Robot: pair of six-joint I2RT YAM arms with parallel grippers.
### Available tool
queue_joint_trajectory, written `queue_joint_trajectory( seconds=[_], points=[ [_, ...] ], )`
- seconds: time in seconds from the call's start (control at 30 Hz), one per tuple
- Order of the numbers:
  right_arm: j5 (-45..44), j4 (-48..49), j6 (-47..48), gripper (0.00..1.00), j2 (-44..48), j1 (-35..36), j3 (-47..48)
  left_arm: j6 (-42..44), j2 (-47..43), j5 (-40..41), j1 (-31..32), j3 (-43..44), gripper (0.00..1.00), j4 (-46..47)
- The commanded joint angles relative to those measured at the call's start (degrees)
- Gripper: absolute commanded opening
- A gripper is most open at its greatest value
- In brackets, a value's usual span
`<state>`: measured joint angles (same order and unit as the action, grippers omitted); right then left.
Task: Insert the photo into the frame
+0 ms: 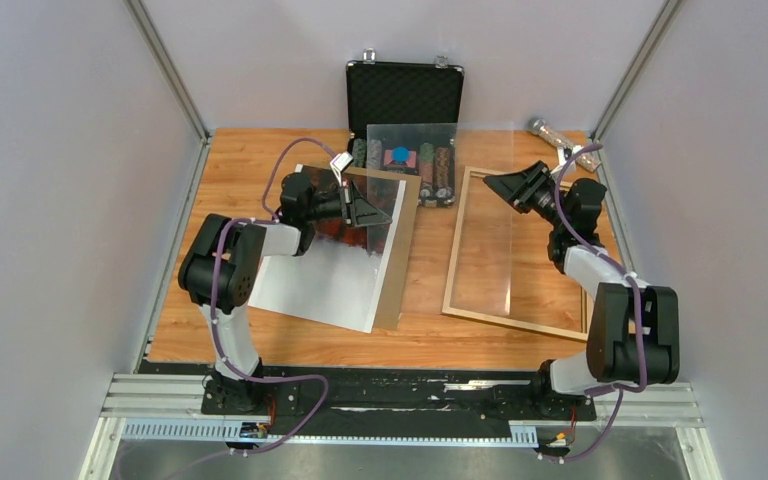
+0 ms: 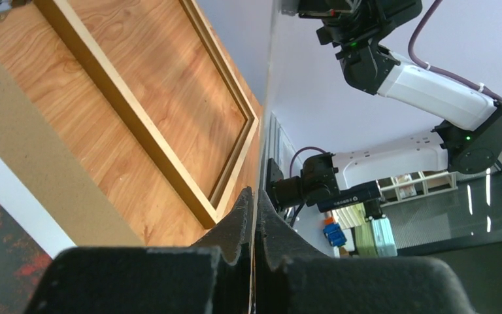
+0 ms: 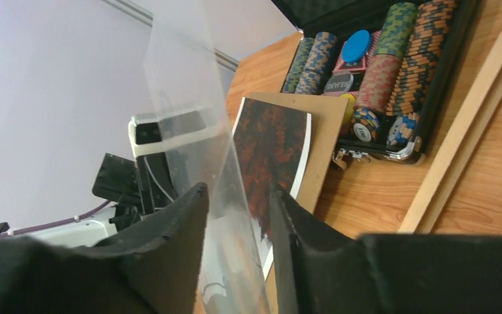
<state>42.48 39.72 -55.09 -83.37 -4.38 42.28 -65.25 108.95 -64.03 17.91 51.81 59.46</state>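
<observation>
Two grippers meet at the upright clear pane (image 1: 460,170), left gripper (image 1: 375,213) clenched on its edge, right gripper (image 1: 500,185) parted around it, baring the frame (image 1: 455,265) below right for the photo (image 1: 330,280) lying beneath the left.

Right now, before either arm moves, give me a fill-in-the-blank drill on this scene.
1. The left tool is shut on the edge of the clear ___.
2. The right tool has its jaws ___ around that same thing.
3. The open black case holds stacks of poker ___.
4. The wooden frame lies flat on the ___ arm's side.

Missing words: pane; open; chips; right.
</observation>
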Motion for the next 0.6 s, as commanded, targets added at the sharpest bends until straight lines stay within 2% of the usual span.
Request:
queue_joint_trajectory(
  seconds=[0.0,0.1,0.3,0.47,0.53,0.57],
  points=[
    [0.0,-4.7,8.1,0.45,3.6,-0.3,-0.3,1.3,-2.6,-1.4,0.2,4.5,0.0,-1.2],
    [-0.5,-9.7,12.9,0.57,5.1,-0.3,-0.1,-0.1,-2.4,-1.2,0.3,6.1,0.0,-1.4],
    [-2.4,-18.7,20.6,0.69,8.5,-1.1,0.3,-6.6,-0.6,0.2,1.6,7.4,0.0,3.2],
    [-2.4,-26.1,23.4,0.81,11.0,-3.5,0.9,-15.8,2.7,0.5,2.9,8.3,0.0,11.7],
    [-2.2,-27.3,24.2,0.84,12.7,-4.5,0.5,-14.8,2.5,0.6,3.1,8.6,0.0,10.6],
    [-2.5,-28.0,24.7,0.9,13.7,-4.8,0.4,-13.9,2.2,0.8,3.1,8.7,0.0,9.1]
  ],
)
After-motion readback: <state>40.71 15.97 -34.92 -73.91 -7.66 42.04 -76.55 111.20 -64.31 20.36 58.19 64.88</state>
